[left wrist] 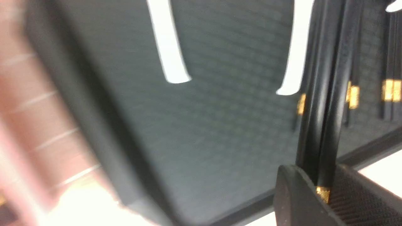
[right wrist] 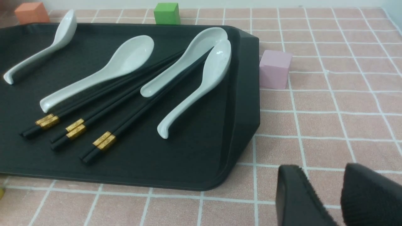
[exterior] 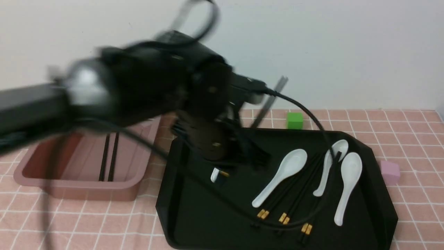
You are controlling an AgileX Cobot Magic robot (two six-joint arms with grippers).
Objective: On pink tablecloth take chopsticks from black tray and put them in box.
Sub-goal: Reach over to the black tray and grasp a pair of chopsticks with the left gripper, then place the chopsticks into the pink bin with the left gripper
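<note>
Left gripper (left wrist: 325,188), fingers clamped on chopsticks (left wrist: 329,110), over the tray (exterior: 208,215), the box (exterior: 138,173) at nine o'clock.

Bright, even light; the left arm (exterior: 149,80) blurs, and the left wrist view glares.

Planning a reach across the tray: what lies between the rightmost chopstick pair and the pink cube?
A white spoon, then the tray's raised rim; the right wrist view shows both.

black tray (right wrist: 194,166) | 4 white spoons (right wrist: 130,55) | 3 chopstick pairs (right wrist: 116,130)
</note>
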